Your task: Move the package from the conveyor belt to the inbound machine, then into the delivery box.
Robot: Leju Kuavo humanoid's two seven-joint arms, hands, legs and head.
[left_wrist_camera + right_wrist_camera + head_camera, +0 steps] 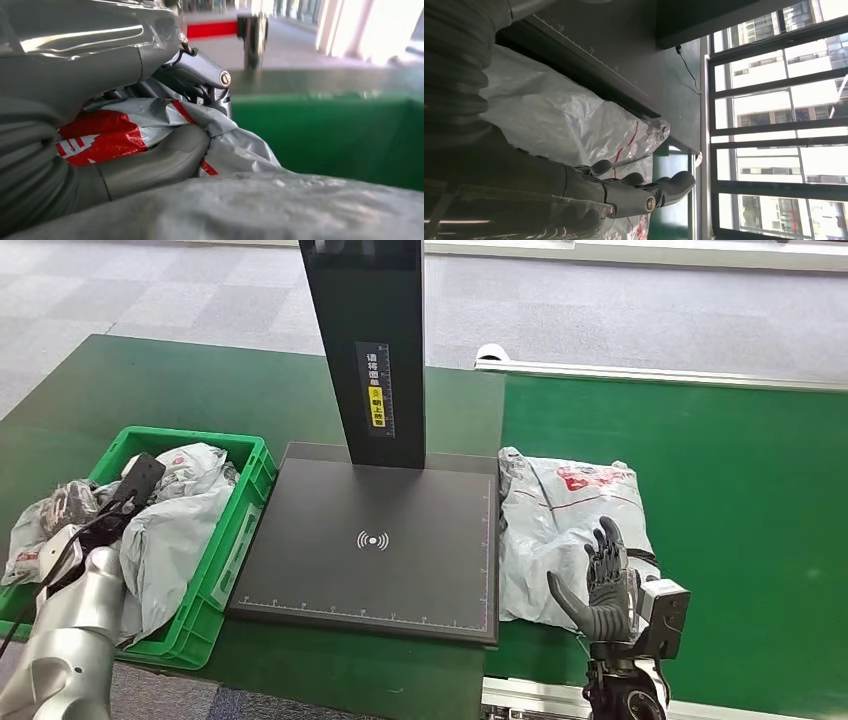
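A grey package with red print (560, 515) lies on the green conveyor belt (740, 490), just right of the dark inbound machine platform (330, 570). My right hand (603, 585) hovers over the package's near end, fingers spread and holding nothing; in the right wrist view the hand (639, 192) is stretched out beside the package (554, 120). My left hand (72, 508) reaches into the green delivery box (250, 502). In the left wrist view its thumb (165, 155) and fingers (200, 85) grip a crumpled grey and red package (115, 130).
The machine's black post (365, 340) rises from the back of the platform. Several grey packages (175, 530) fill the delivery box. The belt's metal edge rail (660, 373) runs along the far side, with grey carpet floor (600, 310) beyond.
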